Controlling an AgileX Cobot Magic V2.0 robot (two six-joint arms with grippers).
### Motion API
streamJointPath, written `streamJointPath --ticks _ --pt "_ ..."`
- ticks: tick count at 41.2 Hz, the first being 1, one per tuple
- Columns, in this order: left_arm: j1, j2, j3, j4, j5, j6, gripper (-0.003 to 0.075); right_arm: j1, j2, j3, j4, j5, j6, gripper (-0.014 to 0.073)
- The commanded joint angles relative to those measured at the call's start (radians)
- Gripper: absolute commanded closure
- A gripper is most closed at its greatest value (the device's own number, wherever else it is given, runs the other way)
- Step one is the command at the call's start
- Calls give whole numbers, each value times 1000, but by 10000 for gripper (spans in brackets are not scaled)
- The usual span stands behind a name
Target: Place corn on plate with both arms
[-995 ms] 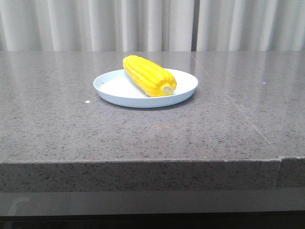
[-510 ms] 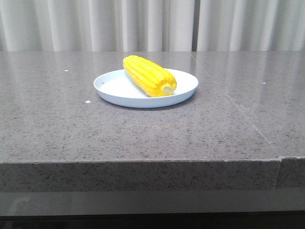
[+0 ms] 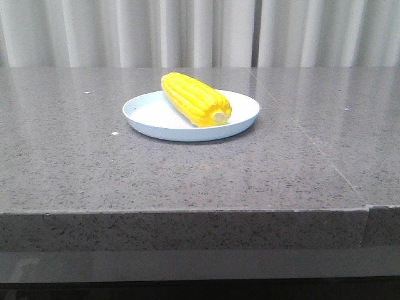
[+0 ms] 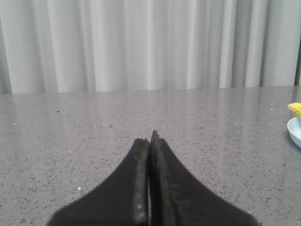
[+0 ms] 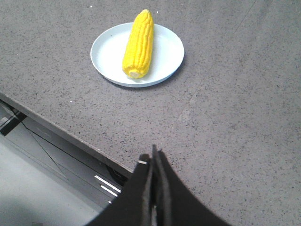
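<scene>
The yellow corn lies on the pale blue plate in the middle of the grey table, its pale stub end toward the front. The right wrist view shows the same corn on the plate. My right gripper is shut and empty, high above the table's front edge, well away from the plate. My left gripper is shut and empty, well above bare table; the plate's rim and the corn's tip show at the edge of its view. Neither gripper shows in the front view.
The grey speckled table has a front edge and a seam on its right part. White curtains hang behind. Below the edge, the right wrist view shows the robot's base frame.
</scene>
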Motion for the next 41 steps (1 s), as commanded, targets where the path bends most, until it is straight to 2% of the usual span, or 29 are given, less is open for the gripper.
streamJointPath --ticks 1,18,27,41 --pt "2 -21 3 9 -83 -9 740 -2 6 -22 -10 -72 -9 662" --pt "2 -19 3 25 -59 -9 740 -2 6 -22 -10 -72 -9 662" --pt "2 -19 3 -90 -49 120 740 -2 6 -22 -10 -72 -9 662" --pt "2 -19 3 -90 -53 122 740 -2 6 -22 -10 -72 -9 662"
